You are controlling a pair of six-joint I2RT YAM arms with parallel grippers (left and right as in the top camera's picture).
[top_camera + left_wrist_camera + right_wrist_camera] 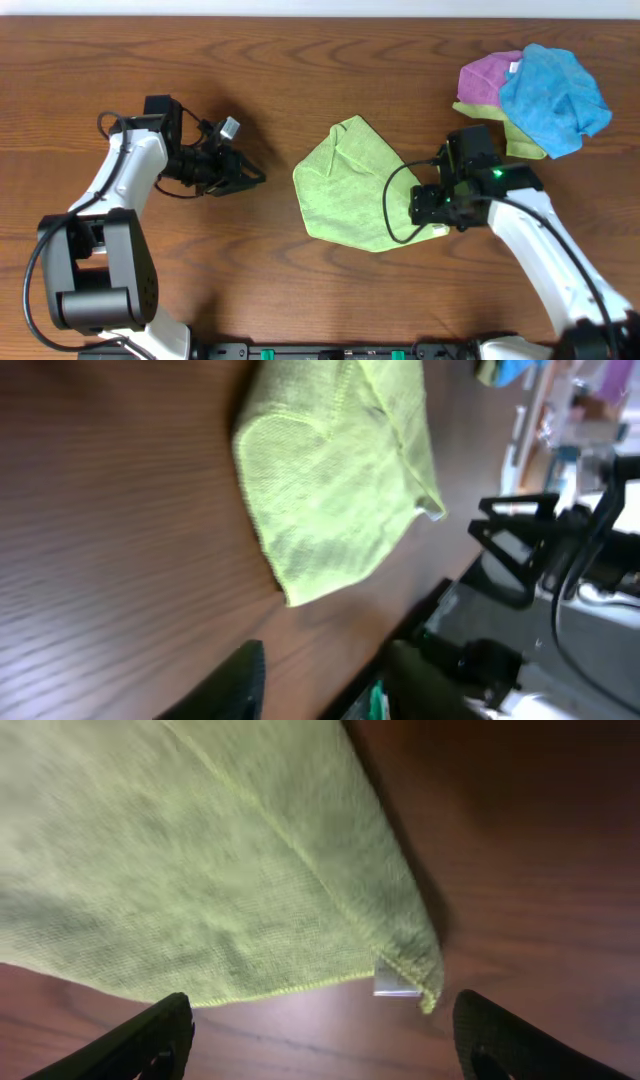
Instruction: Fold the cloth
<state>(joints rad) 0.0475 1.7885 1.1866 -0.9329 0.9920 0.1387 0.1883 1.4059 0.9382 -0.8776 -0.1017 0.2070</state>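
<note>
The lime-green cloth (pixel 345 185) lies on the wooden table at the centre, with parts folded over. It also shows in the left wrist view (pixel 330 480) and fills the top of the right wrist view (pixel 200 850). Its small white tag (pixel 395 980) sits at the corner nearest my right gripper. My right gripper (pixel 430 215) is open and empty above the table at that right corner, its fingers (pixel 322 1020) spread either side of the cloth's edge. My left gripper (pixel 250 178) is open and empty, a short way left of the cloth, pointing at it (pixel 325 660).
A pile of other cloths lies at the back right: a purple one (pixel 487 78), a bright blue one (pixel 552 95) and yellow-green strips (pixel 525 145) under them. The table's front edge (pixel 440 595) is well away from the cloth's lower corner.
</note>
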